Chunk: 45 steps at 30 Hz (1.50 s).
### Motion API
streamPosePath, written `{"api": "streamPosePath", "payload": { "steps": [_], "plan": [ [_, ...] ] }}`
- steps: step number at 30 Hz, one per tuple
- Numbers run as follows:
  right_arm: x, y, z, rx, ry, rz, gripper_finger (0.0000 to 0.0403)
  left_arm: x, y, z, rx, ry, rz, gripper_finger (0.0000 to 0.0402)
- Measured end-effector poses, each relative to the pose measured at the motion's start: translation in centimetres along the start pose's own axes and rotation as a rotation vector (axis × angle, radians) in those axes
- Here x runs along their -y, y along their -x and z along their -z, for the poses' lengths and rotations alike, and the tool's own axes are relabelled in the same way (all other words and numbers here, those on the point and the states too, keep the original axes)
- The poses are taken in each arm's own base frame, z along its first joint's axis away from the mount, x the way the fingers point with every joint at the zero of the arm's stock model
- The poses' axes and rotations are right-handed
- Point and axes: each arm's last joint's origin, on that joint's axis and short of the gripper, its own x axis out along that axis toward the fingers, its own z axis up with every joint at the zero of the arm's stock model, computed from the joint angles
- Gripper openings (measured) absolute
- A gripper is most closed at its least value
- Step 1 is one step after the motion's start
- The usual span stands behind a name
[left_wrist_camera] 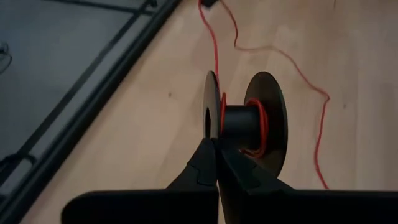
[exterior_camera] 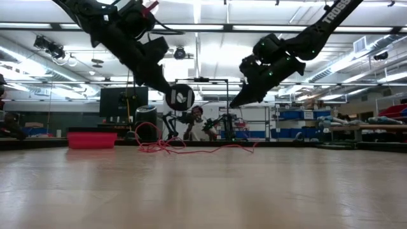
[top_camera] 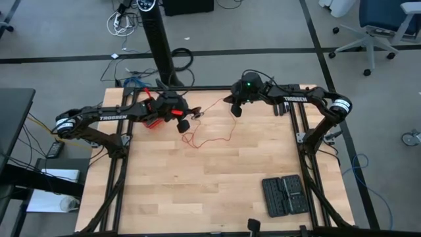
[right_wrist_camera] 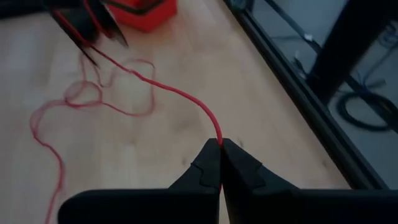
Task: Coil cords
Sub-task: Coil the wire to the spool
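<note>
The cord is a thin red wire; part of it lies in loose loops (top_camera: 209, 139) on the wooden table, between and in front of the grippers. A few turns of it sit on the core of a small black spool (left_wrist_camera: 249, 118). My left gripper (top_camera: 183, 125) is at the table's far left and holds that spool in the air. My right gripper (top_camera: 235, 110), further right near the far edge, is shut on a stretch of the wire (right_wrist_camera: 186, 96) that runs across to the spool. In the low view both grippers hang above the tabletop. My left gripper pinches the rim of one spool flange (left_wrist_camera: 211, 127) between its two fingers, which slant down from the far left. The spool is lifted clear of the table, with a flat face (exterior_camera: 181, 97) turned toward the near edge. My right gripper pinches a single strand of the red wire (right_wrist_camera: 217, 132) between its fingertips, which slant downward. From the fingers the strand runs in a gentle curve toward the left gripper's spool, and the loops beyond (right_wrist_camera: 93, 99) lie slack on the table.
A red box with a black top (top_camera: 152, 120) stands by the left gripper near the far left corner. A black foam tray (top_camera: 284, 195) lies at the near right. Dark frame rails (right_wrist_camera: 292, 93) run along the table's edges. Bare wood fills the near half.
</note>
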Motion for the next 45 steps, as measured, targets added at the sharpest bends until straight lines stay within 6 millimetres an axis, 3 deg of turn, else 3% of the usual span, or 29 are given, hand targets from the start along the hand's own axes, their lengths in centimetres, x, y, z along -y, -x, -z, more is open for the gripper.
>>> {"api": "streamPosePath", "payload": {
  "steps": [7,21,28,45],
  "plan": [
    [-1.2,-0.3,-1.3,0.113,0.051,-0.043,0.0001,0.0,0.0,0.5,-0.053,0.020,-0.007,0.0000],
    [-6.4,-0.8,-4.3,0.363,0.166,-0.161,0.0001,0.0,0.0,0.7,-0.069,0.148,-0.040,0.0000],
    [-8.3,-0.9,-4.8,0.407,0.180,-0.178,0.0001,-0.2,0.0,-0.5,0.058,0.240,-0.078,0.0000],
    [-9.9,-1.0,-4.8,0.416,0.227,-0.197,0.0001,0.3,0.8,-3.7,0.398,0.348,-0.099,0.0000]
  ]
}}
